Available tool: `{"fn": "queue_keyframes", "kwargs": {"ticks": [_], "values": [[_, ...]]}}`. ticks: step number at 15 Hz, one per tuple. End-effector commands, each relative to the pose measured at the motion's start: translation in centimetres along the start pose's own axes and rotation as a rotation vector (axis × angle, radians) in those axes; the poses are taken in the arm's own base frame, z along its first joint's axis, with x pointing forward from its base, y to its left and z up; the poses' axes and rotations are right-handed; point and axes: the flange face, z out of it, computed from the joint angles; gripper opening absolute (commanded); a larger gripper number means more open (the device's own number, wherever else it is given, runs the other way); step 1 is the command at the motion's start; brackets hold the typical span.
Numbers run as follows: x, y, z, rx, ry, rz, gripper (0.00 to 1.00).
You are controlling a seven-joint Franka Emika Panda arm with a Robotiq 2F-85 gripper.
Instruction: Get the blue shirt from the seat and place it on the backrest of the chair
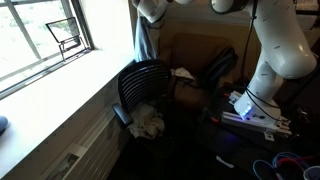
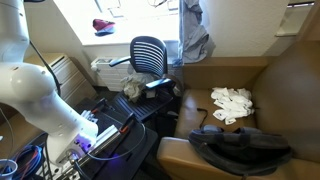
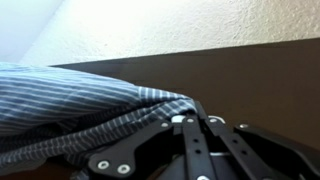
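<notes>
The blue striped shirt [image 1: 145, 42] hangs from my gripper [image 1: 151, 10], beside the black mesh chair [image 1: 143, 88]. In both exterior views it dangles beside the backrest [image 2: 148, 52], apart from it; the shirt [image 2: 194, 35] hangs under the gripper [image 2: 190, 8]. In the wrist view the gripper [image 3: 190, 125] is shut, with the striped shirt [image 3: 80, 110] bunched at its fingertips to the left. A pale crumpled cloth [image 1: 150, 122] lies on the chair's seat.
A window and sill [image 1: 45, 45] run beside the chair. A brown couch [image 2: 290, 85] holds a white cloth [image 2: 232, 102] and a black bag [image 2: 240, 148]. The robot base with cables [image 2: 90, 138] stands near the chair.
</notes>
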Motion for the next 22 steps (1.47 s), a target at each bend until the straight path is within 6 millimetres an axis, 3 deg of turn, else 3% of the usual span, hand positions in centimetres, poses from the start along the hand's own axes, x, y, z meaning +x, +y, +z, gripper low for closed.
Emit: {"fn": "queue_keyframes", "kwargs": {"ticks": [1, 3, 7, 11, 12, 14, 18, 22], "values": [[0.7, -1.9, -1.0, 0.006, -0.005, 0.005, 0.01], [2.5, -3.1, -2.8, -0.082, -0.059, 0.082, 0.01], [3.8, -5.1, -5.8, -0.196, -0.174, 0.167, 0.01], [1.6, -6.8, -9.6, -0.288, -0.329, 0.252, 0.01], [2.1, -6.7, -7.0, -0.229, -0.259, 0.208, 0.01], [1.6, -7.1, -7.8, -0.231, -0.279, 0.216, 0.04], [1.5, -5.1, -7.3, -0.332, -0.323, 0.266, 0.01], [-4.3, -1.8, -10.3, -0.51, -0.464, 0.306, 0.01]]}}
